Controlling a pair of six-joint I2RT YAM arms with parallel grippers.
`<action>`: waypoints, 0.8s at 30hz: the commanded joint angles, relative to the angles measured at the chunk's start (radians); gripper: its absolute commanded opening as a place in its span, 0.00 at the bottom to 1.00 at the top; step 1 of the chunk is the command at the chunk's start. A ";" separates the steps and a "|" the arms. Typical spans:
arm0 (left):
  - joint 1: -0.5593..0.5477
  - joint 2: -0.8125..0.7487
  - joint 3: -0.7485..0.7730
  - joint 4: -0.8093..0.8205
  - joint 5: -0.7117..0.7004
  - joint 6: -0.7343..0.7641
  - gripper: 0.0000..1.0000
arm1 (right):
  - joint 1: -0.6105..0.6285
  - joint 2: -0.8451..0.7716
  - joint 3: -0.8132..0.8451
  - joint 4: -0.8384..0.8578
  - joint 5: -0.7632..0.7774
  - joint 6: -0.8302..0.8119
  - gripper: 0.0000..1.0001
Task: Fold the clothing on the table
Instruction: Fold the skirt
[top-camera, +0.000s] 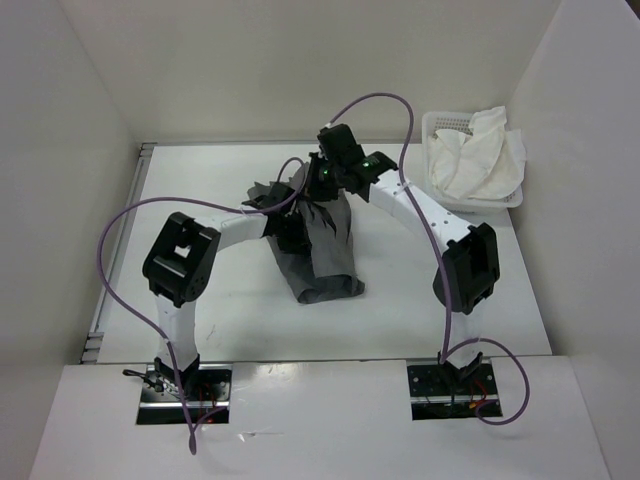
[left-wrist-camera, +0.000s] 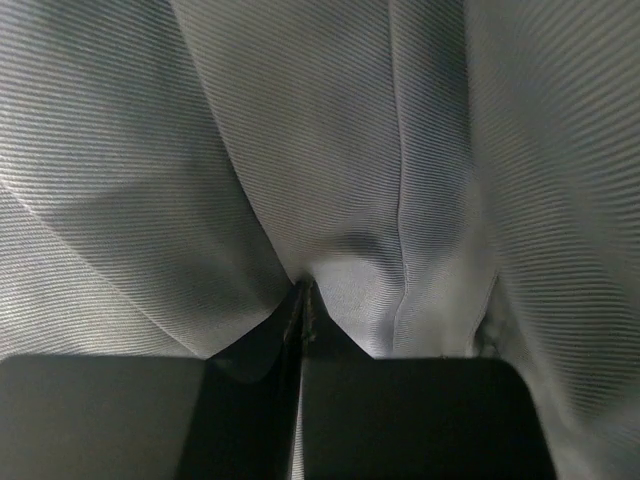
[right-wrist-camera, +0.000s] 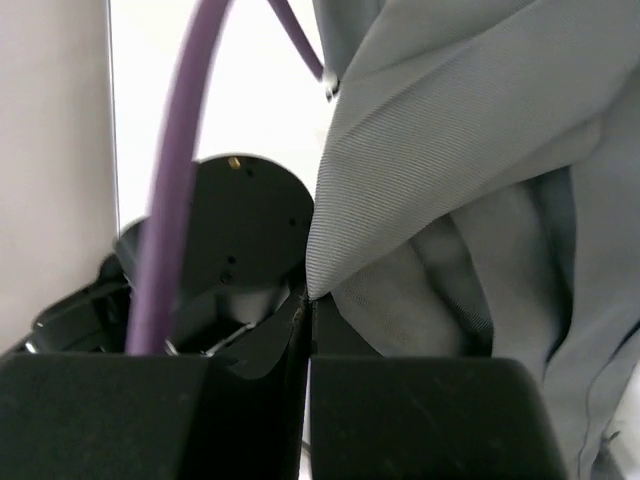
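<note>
**Both tools pinched on the dark grey wrinkled fabric garment (top-camera: 325, 255) at mid-desk**

The left tool (left-wrist-camera: 302, 290) has its two black fingers pressed together. A fold of the garment (left-wrist-camera: 300, 150) is caught in the seam between them. From that pinch the ribbed grey cloth fans upward in long creases and fills the whole left wrist view.

The right tool (right-wrist-camera: 308, 298) is likewise fully closed. It nips a pointed corner of the garment (right-wrist-camera: 450, 150), which hangs in folds to the right of the fingers. A thick purple cable (right-wrist-camera: 175, 200) runs across the left of that view, in front of a black rounded arm part.

From above, the left tool (top-camera: 290, 232) and the right tool (top-camera: 320, 185) are near each other over the middle of the large white flat desk (top-camera: 200, 180), the right one farther from the bases. The garment is bunched between and below them, and its lower end lies on the desk surface, nearer the bases.

At the far right corner is a white slotted plastic basket (top-camera: 445, 125), well apart from the garment, with a crumpled white cloth (top-camera: 480, 160) heaped in it and hanging over its rim.
</note>
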 joint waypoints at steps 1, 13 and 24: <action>-0.003 0.008 0.009 0.017 -0.008 -0.006 0.00 | 0.037 0.014 -0.008 0.098 -0.065 0.043 0.00; 0.075 -0.204 0.043 -0.138 -0.120 0.036 0.00 | 0.081 0.034 -0.017 0.141 -0.088 0.033 0.00; 0.181 -0.296 0.020 -0.183 -0.160 0.065 0.00 | 0.081 -0.005 -0.050 0.180 -0.091 0.031 0.00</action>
